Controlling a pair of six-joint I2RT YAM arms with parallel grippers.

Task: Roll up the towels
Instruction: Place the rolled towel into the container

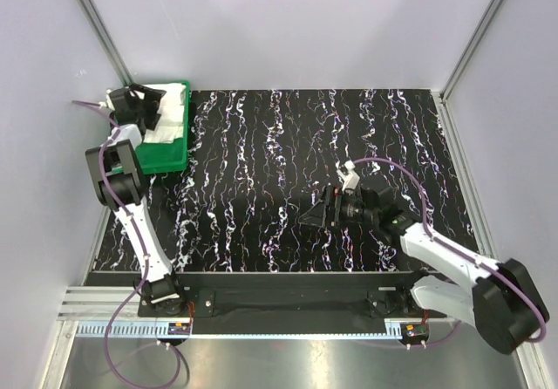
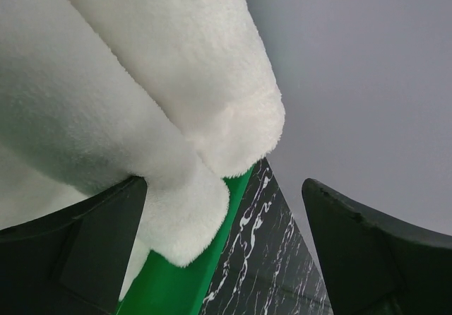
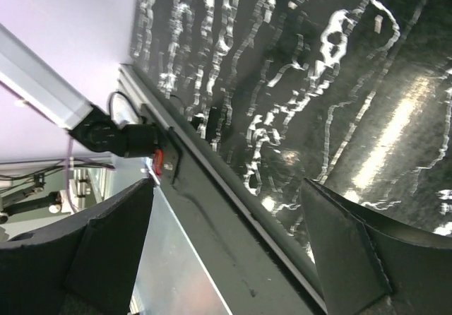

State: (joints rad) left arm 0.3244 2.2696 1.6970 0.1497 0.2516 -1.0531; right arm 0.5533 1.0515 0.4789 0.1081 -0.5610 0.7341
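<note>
Three white towels (image 1: 171, 115) lie rolled side by side in the green tray (image 1: 162, 157) at the table's far left corner. In the left wrist view the upper roll (image 2: 198, 61) rests against the middle roll (image 2: 78, 117), whose end lies inside the tray's green rim (image 2: 176, 280). My left gripper (image 1: 146, 103) is open over the tray; its left finger (image 2: 70, 251) is beside the middle roll's end, and its gripper midpoint (image 2: 226, 258) holds nothing. My right gripper (image 1: 314, 213) is open and empty, low over the table's middle, far from the towels.
The black marbled table top (image 1: 279, 145) stretches between the arms. White walls and metal posts (image 1: 96, 23) close in the left, back and right. The right wrist view shows the table's near edge rail (image 3: 226, 209) and an arm base (image 3: 120, 138).
</note>
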